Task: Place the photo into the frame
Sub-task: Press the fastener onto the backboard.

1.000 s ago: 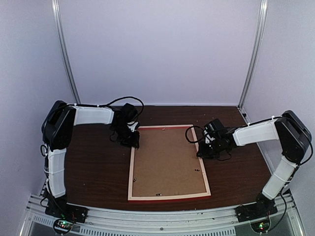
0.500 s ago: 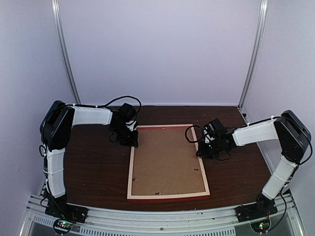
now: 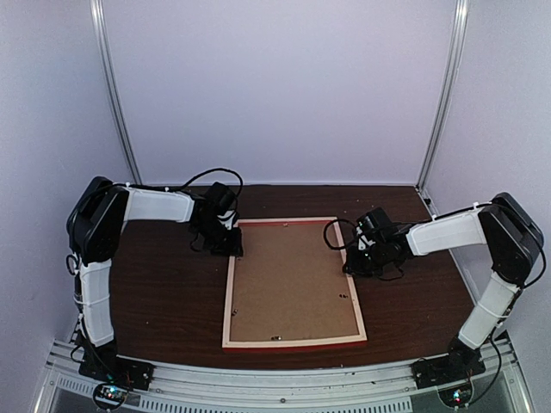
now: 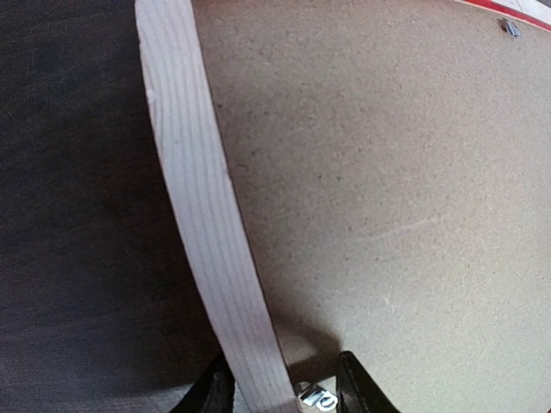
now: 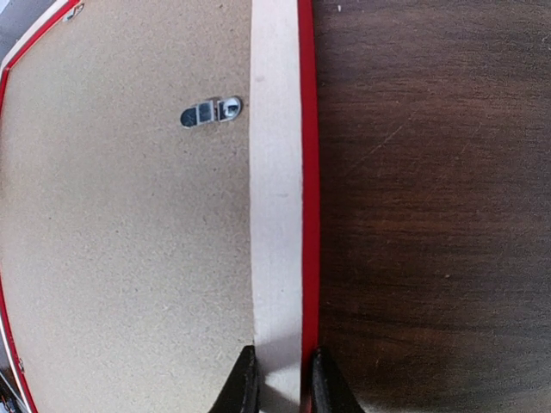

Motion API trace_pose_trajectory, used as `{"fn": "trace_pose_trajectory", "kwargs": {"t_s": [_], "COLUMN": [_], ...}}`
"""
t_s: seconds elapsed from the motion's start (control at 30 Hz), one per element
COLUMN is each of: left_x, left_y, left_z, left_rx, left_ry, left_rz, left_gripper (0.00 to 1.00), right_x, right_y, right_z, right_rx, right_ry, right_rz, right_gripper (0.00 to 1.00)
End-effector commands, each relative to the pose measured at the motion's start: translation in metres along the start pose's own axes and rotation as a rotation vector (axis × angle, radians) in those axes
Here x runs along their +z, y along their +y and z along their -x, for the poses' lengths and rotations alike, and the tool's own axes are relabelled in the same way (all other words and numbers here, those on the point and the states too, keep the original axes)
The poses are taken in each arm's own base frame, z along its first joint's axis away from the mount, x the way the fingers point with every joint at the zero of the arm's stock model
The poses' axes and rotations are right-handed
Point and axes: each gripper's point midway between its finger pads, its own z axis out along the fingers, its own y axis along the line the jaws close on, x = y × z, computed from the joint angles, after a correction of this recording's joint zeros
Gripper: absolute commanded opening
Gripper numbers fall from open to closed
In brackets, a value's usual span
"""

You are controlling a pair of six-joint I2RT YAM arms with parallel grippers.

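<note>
Dark wood-grain tabletop (image 3: 164, 292), bare at 9 and 3 o'clock of the work. Frame (image 3: 293, 345) lies face down at centre, pale wood back up, red outer edge showing, rough brown backing board (image 3: 288, 275) inside it. Left hand (image 4: 284, 391) at the 11 o'clock corner, fingers spread astride the strip, not pinching. Right hand (image 5: 282, 383) at 2 o'clock, clenched on the rail. Small metal turn clip (image 5: 211, 112) just inside that rail.

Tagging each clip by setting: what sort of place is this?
Likely a lab robot cell: plain pale panel walls on metal uprights, an aluminium rail at the near edge, a dark table bearing the frame.
</note>
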Motion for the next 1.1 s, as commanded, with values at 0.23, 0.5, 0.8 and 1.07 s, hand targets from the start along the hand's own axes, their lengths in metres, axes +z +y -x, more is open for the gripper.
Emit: {"fn": "trace_pose_trajectory", "kwargs": {"t_s": [0.23, 0.5, 0.8, 1.07], "left_x": [0.017, 0.014, 0.001, -0.016], "left_y": [0.015, 0.012, -0.004, -0.012], "left_z": [-0.033, -0.040, -0.036, -0.018], "left_rx": [-0.013, -0.011, -0.020, -0.038], "left_ry": [0.080, 0.105, 0.101, 0.065], "left_rz": [0.043, 0.019, -0.059, -0.125], "left_gripper": [0.30, 0.22, 0.18, 0.21], "right_x": [0.020, 0.020, 0.022, 0.021], "right_y": [-0.002, -0.001, -0.002, -0.002], "right_z": [-0.031, -0.030, -0.032, -0.032], "right_rx": [0.011, 0.011, 0.015, 0.015], "right_ry": [0.110, 0.110, 0.110, 0.109], "right_rz": [0.011, 0.012, 0.010, 0.013], "right_gripper": [0.05, 0.05, 0.05, 0.05]}}
